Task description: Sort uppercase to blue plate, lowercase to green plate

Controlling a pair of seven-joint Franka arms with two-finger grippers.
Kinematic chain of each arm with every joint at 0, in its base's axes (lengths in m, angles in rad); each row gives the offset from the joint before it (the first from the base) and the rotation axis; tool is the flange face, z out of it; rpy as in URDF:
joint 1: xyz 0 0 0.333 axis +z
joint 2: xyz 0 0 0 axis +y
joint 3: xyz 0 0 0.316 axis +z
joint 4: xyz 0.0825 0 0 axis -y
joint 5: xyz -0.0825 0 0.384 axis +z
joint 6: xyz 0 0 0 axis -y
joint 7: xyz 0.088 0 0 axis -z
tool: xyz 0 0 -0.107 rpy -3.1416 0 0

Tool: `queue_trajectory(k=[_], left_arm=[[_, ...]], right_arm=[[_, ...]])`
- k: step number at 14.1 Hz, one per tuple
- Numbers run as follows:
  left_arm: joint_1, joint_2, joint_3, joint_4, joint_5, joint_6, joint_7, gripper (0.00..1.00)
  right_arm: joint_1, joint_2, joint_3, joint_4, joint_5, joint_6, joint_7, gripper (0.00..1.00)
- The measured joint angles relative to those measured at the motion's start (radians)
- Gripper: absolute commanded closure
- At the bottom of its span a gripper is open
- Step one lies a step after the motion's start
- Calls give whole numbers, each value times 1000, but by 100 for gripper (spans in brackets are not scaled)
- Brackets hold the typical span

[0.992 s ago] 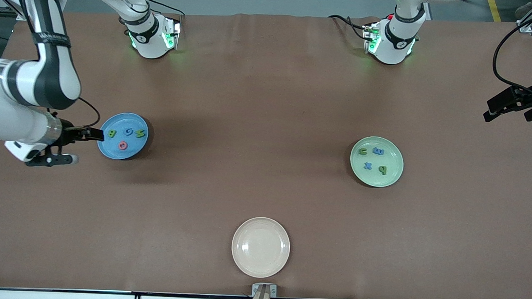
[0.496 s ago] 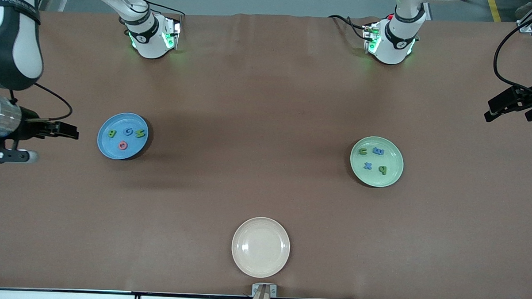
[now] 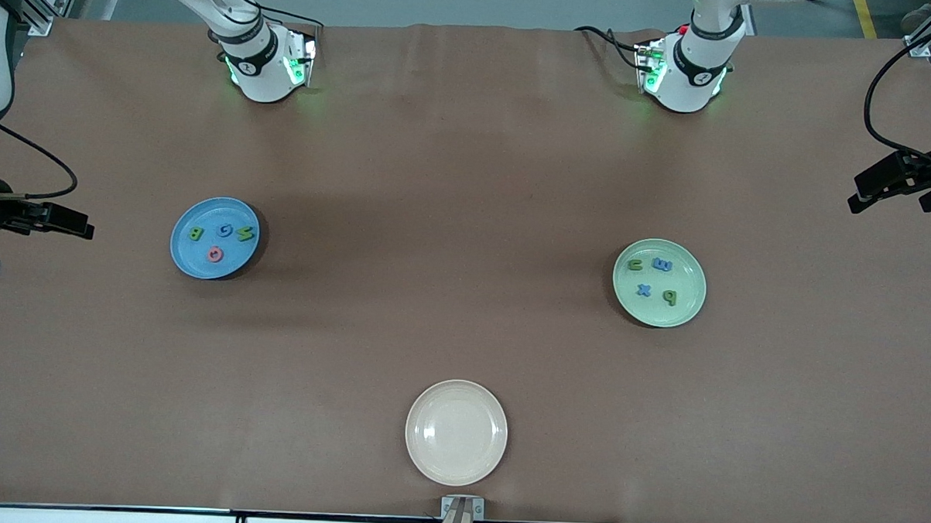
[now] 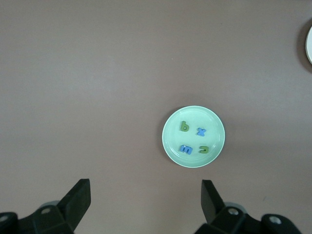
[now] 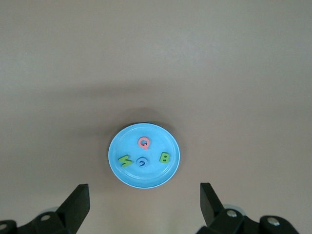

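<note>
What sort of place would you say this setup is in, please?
Probably a robotics lab. Two arm bases are bolted to a brown-covered table, cables trail along its edges, and foam letters are sorted on the blue plate and green plate. Both the left gripper and right gripper are open.

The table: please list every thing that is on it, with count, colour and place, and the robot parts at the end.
blue plate: 1, medium blue, toward the right arm's end of the table.
uppercase letters: 4, two green, one blue, one red, all on the blue plate.
green plate: 1, pale mint green, toward the left arm's end.
lowercase letters: 4, two green, two blue, all on the green plate.
cream plate: 1, cream, nothing on it, nearest to the front camera.
right gripper: 1, black, open, holds nothing, high over the table beside the blue plate.
left gripper: 1, black, open, holds nothing, high beside the green plate.
</note>
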Motion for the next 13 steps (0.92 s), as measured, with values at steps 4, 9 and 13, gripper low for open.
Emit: queue_trajectory(k=[4, 9, 13], left_arm=[[0, 0, 0, 0, 0, 0, 0, 0], [0, 0, 0, 0, 0, 0, 0, 0], [0, 0, 0, 0, 0, 0, 0, 0]], right_arm=[[-3, 0, 0, 3, 0, -23, -50, 0], [-7, 0, 0, 8, 0, -38, -56, 0], [-7, -1, 1, 10, 0, -49, -61, 0]])
